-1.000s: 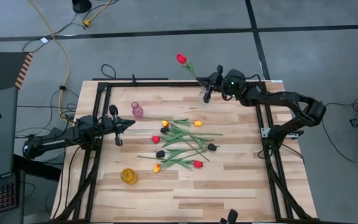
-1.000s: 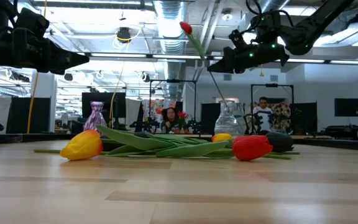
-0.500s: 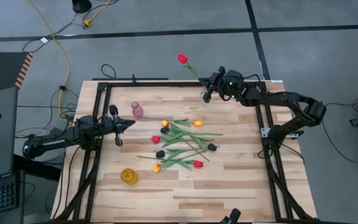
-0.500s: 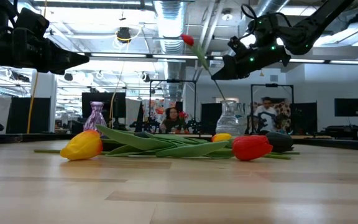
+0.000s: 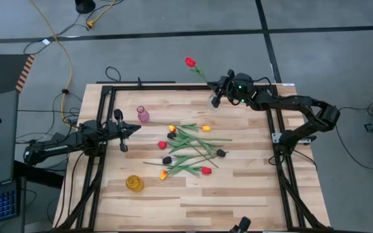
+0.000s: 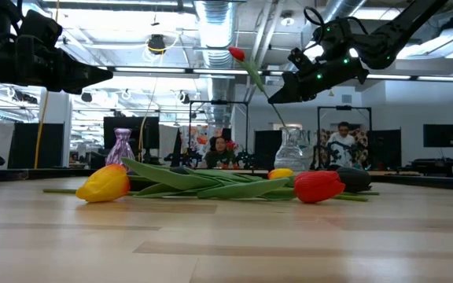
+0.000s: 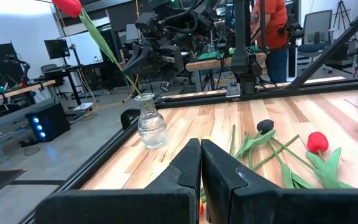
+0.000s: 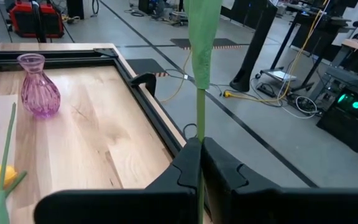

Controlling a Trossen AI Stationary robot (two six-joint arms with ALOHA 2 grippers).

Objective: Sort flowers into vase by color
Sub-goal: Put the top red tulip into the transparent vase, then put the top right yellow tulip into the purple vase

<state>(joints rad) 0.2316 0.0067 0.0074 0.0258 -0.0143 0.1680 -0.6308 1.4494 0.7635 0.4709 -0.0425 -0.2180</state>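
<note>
Flowers (image 5: 188, 149) are lying in a loose pile mid-table, with a yellow vase (image 5: 134, 184) and a pink vase (image 5: 143, 114) on the left and a clear vase (image 7: 150, 121) at the back edge, right of centre. The left gripper (image 5: 118, 130) is waiting beside the pink vase, fingers pressed together on nothing. The right gripper (image 5: 216, 90) is pinching a red tulip (image 5: 190, 62) low on its stem above the clear vase; the stem is probably entering the neck, but could catch the rim and tip it.
</note>
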